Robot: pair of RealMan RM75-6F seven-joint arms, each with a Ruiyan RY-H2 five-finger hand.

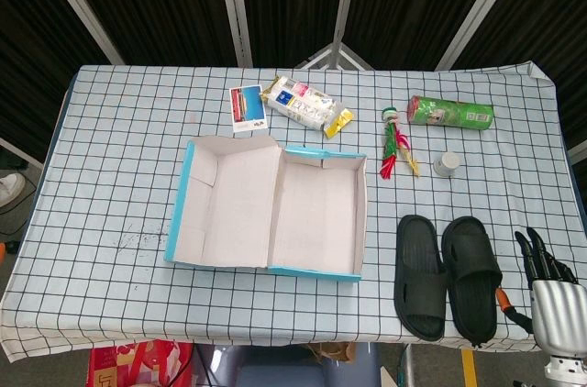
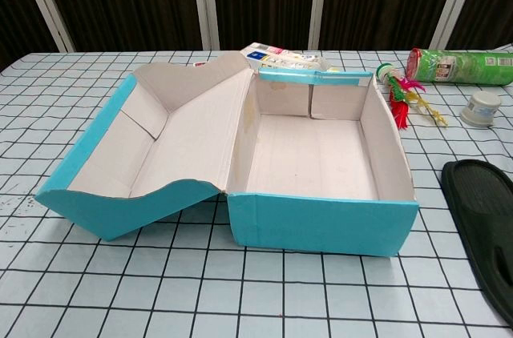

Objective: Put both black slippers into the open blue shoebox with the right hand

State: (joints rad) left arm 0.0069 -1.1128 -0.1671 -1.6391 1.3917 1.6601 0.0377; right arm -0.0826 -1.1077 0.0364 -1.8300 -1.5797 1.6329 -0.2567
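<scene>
Slippers [image 1: 448, 275], two of them, black, lie side by side on the counter [image 1: 119, 176], just right of the one open blue shoebox [image 1: 271, 208], long axes running front to back. Right hand [image 1: 550, 281] hovers beside them, fingers spread, holding nothing. Left hand isn't visible.

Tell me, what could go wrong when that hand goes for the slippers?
The two black slippers lie side by side near the table's front edge, so the right hand may nudge both or push one off. The blue shoebox is light cardboard with upright walls; a carried slipper might catch a wall and shift it.
</scene>
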